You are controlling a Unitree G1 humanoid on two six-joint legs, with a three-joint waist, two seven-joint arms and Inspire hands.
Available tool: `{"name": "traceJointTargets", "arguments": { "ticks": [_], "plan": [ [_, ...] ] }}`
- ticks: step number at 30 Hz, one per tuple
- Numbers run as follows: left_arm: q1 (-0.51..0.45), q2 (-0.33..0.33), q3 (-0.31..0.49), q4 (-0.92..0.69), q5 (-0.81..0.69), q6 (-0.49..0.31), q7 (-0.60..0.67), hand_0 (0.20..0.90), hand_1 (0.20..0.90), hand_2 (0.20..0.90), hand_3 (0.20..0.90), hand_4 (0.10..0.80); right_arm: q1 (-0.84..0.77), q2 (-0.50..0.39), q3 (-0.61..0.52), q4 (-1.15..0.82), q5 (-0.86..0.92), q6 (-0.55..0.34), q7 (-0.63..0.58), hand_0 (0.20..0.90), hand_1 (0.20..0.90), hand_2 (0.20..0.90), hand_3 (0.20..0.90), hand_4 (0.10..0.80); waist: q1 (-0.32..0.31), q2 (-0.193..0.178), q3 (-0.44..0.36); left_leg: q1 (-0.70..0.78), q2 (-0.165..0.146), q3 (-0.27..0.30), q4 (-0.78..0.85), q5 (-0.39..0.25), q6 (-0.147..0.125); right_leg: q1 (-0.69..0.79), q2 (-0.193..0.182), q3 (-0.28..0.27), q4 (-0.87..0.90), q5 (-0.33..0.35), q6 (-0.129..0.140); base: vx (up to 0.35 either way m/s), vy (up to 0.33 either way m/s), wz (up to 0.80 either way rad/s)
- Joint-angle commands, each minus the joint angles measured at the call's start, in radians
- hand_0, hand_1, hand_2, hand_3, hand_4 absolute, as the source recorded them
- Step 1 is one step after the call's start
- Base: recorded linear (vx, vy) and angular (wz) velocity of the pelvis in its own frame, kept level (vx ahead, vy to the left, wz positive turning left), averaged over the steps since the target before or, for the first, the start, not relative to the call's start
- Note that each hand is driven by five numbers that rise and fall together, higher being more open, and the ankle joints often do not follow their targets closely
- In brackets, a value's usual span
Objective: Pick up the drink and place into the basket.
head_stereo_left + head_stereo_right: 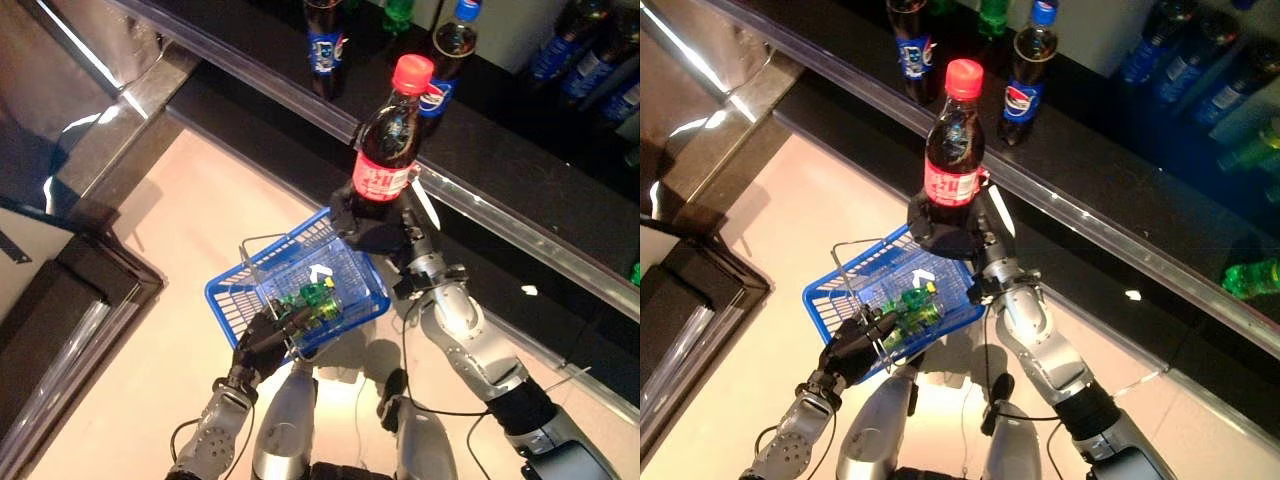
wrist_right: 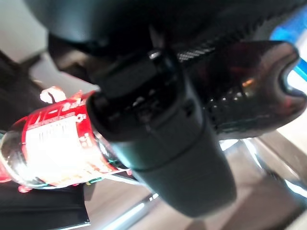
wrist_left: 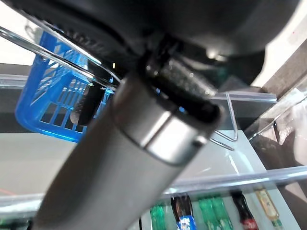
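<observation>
My right hand (image 1: 368,228) is shut on a dark cola bottle (image 1: 391,134) with a red cap and red label. It holds the bottle upright, just above the far edge of the blue basket (image 1: 232,297). The bottle also shows in the right eye view (image 1: 954,140) and the right wrist view (image 2: 45,143). My left hand (image 1: 262,343) is shut on the basket's thin wire handles and holds the blue basket up in front. A green drink (image 1: 312,300) lies inside the basket. The basket also shows in the left wrist view (image 3: 53,103).
A dark shelf with a metal front rail (image 1: 520,235) runs across behind the basket. Dark cola bottles with blue labels (image 1: 326,45) stand on it, with more bottles at the far right (image 1: 590,70). A dark cabinet (image 1: 60,290) stands at the left.
</observation>
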State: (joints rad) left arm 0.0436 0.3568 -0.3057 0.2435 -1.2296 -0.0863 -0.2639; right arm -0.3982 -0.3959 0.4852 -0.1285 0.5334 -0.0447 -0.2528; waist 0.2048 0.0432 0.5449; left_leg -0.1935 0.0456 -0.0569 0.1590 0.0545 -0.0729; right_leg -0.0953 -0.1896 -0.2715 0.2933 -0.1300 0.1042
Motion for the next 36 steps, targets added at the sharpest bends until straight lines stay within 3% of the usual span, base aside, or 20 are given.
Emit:
{"name": "traceJointTargets", "arguments": {
  "ticks": [1,14,25,30,36],
  "plan": [
    [-0.085,0.048,0.008,-0.431,-0.007,-0.102,-0.277,0.300,0.300,0.300,0.200,0.100,-0.142,0.065,0.010,-0.134,0.017,-0.120,-0.021,0.300,0.300,0.300,0.200,0.100,0.024,0.015,-0.117,0.014,-0.010,-0.019,0.032,-0.003,0.012,0.048,-0.007,-0.032,0.065,-0.002,-0.062,-0.032,-0.007,0.19],
    [-0.168,0.094,-0.054,-0.593,-0.021,-0.028,-0.422,0.300,0.300,0.300,0.200,0.100,-0.158,0.133,0.151,0.130,-0.064,-0.065,-0.082,0.300,0.300,0.300,0.200,0.100,0.087,0.030,-0.102,-0.011,-0.042,-0.092,0.031,0.014,0.013,0.048,-0.028,-0.082,0.078,-0.005,-0.051,-0.001,-0.017,0.23],
    [-0.163,0.110,-0.041,-0.620,-0.039,0.011,-0.492,0.300,0.300,0.300,0.200,0.100,-0.129,0.150,0.203,0.325,-0.149,-0.034,-0.074,0.300,0.300,0.300,0.200,0.100,0.115,0.044,-0.091,-0.029,-0.061,-0.110,0.028,0.018,0.013,0.045,-0.050,-0.104,0.071,0.003,-0.038,0.018,-0.005,0.11],
    [-0.166,0.112,-0.036,-0.625,-0.040,0.027,-0.501,0.300,0.300,0.300,0.200,0.100,-0.129,0.167,0.211,0.425,-0.150,-0.025,-0.043,0.300,0.300,0.300,0.200,0.100,0.127,0.049,-0.089,-0.036,-0.071,-0.116,0.024,0.020,0.016,0.045,-0.059,-0.112,0.063,0.007,-0.032,0.012,-0.006,0.07],
    [-0.174,0.114,-0.033,-0.623,-0.035,0.042,-0.507,0.300,0.300,0.300,0.200,0.100,-0.127,0.202,0.225,0.525,-0.057,0.049,0.044,0.300,0.300,0.300,0.200,0.100,0.141,0.052,-0.074,-0.039,-0.079,-0.123,0.017,0.022,0.018,0.044,-0.069,-0.118,0.062,0.008,-0.027,0.000,0.000,0.00]
  ]
}}
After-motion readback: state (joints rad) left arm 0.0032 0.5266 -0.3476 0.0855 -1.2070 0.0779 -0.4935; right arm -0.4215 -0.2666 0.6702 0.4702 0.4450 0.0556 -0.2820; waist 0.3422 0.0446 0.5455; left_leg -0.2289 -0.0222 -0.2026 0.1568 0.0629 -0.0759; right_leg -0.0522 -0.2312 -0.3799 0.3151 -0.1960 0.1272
